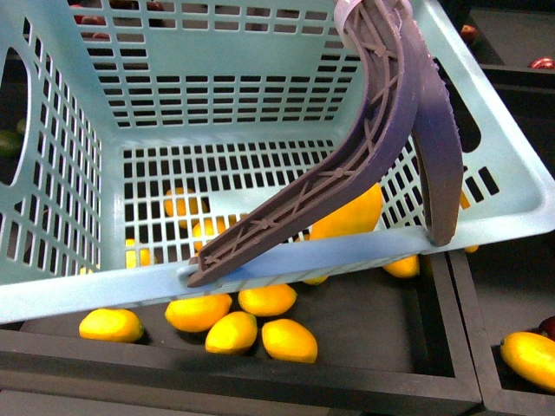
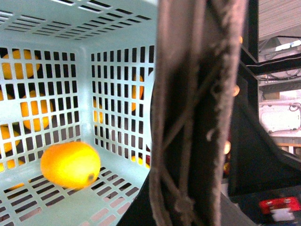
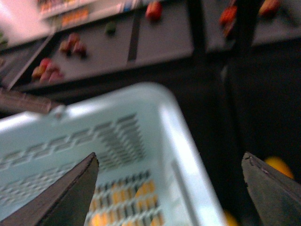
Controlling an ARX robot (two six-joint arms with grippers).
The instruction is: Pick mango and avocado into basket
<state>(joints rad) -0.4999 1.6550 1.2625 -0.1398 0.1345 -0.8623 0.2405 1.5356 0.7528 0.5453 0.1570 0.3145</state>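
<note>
Right claw [image 3: 169, 160] spread empty above light turquoise slotted plastic basket [image 3: 141, 96] rim. Smooth yellow-orange oblong mango [image 2: 70, 165] lies below it on basket floor. I cannot locate avocado; left claw holds basket handle.

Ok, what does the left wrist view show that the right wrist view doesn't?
Only the left wrist view: the mango lying on the basket floor, and a handle close up. Only the right wrist view: the right gripper, jaws wide apart, and blurred red fruit on far shelves. Both: the turquoise basket, with yellow fruit showing through its slots.
</note>
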